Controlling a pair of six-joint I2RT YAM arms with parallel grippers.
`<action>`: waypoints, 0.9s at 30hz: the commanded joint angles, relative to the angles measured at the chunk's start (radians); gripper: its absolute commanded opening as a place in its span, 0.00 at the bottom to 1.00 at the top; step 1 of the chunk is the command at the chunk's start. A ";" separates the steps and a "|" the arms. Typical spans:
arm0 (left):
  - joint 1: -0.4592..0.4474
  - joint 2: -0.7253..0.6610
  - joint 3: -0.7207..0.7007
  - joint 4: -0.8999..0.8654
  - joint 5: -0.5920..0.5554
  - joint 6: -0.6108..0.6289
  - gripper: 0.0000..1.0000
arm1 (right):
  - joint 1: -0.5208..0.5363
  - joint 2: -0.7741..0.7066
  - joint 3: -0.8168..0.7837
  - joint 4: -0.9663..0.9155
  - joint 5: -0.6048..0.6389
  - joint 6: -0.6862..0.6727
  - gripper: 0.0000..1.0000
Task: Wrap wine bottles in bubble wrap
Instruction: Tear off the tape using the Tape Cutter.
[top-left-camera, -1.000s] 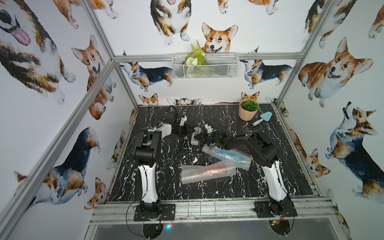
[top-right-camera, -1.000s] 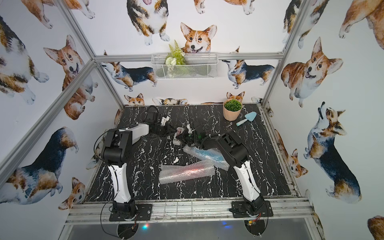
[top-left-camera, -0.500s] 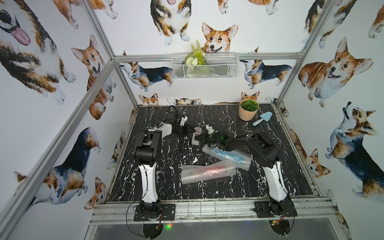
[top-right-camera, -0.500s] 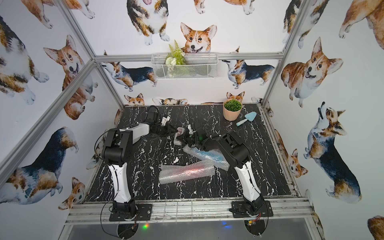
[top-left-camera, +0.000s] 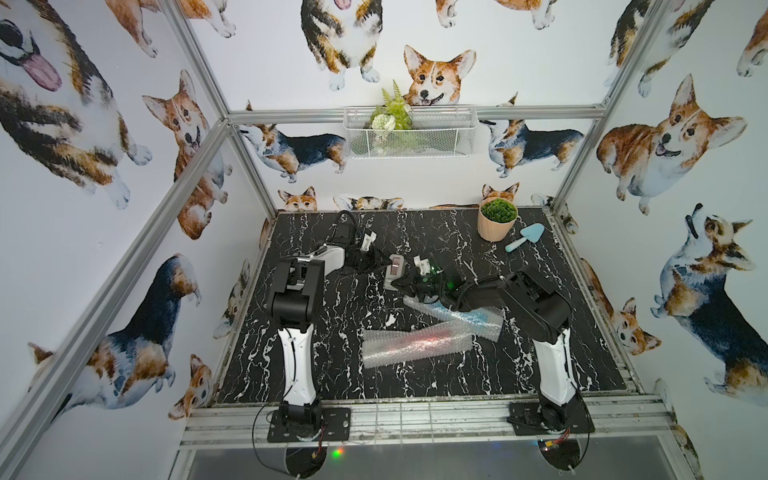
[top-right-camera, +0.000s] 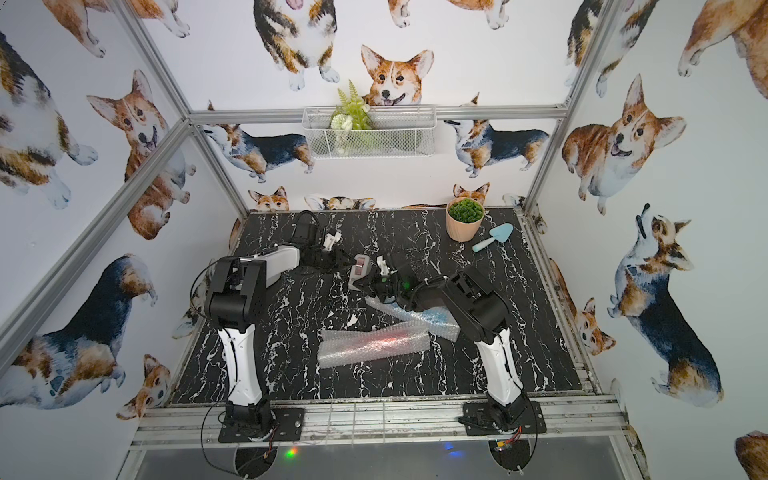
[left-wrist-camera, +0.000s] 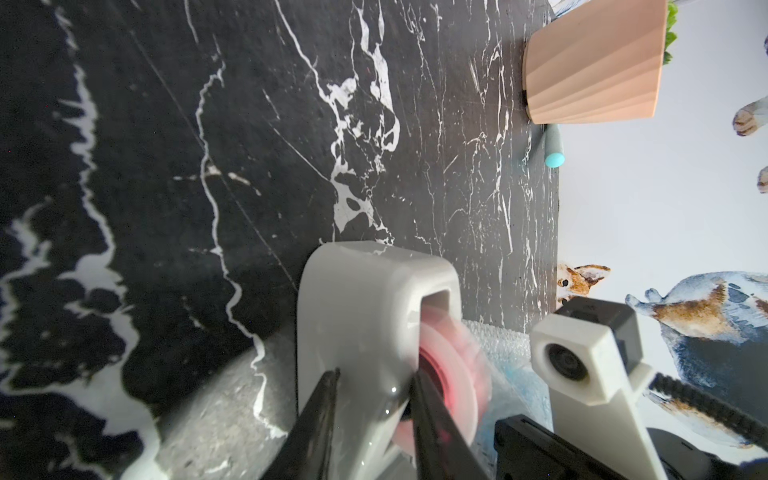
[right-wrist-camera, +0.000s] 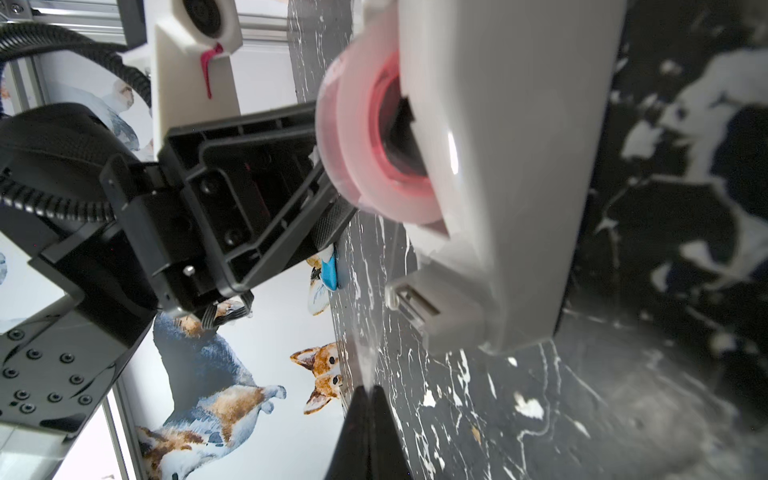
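Both wine bottles lie rolled in bubble wrap on the black marble table. The red-pink one (top-left-camera: 415, 343) (top-right-camera: 374, 343) is nearer the front. The blue one (top-left-camera: 461, 318) (top-right-camera: 428, 320) lies partly under my right arm. Behind them stands a grey tape dispenser (top-left-camera: 395, 270) (left-wrist-camera: 365, 299) (right-wrist-camera: 498, 166) with a pink tape roll (right-wrist-camera: 361, 137). My left gripper (left-wrist-camera: 374, 374) is shut on the dispenser's wall, one finger on each side. My right gripper (right-wrist-camera: 368, 388) is pinched shut on a clear strip of tape (right-wrist-camera: 363, 353) coming from the dispenser.
A peach pot with a green plant (top-left-camera: 496, 220) and a light blue trowel (top-left-camera: 525, 239) sit at the back right corner. A white wire basket (top-left-camera: 409, 133) hangs on the back wall. Metal frame rails border the table.
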 joint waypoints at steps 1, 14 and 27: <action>-0.005 0.017 0.000 -0.076 -0.093 0.015 0.33 | 0.017 -0.009 -0.027 0.042 -0.022 0.110 0.00; -0.007 0.027 0.010 -0.083 -0.086 0.022 0.33 | 0.032 0.011 0.025 -0.167 -0.018 0.014 0.00; -0.009 0.041 0.021 -0.092 -0.082 0.031 0.33 | 0.046 0.029 0.088 -0.398 -0.030 -0.092 0.00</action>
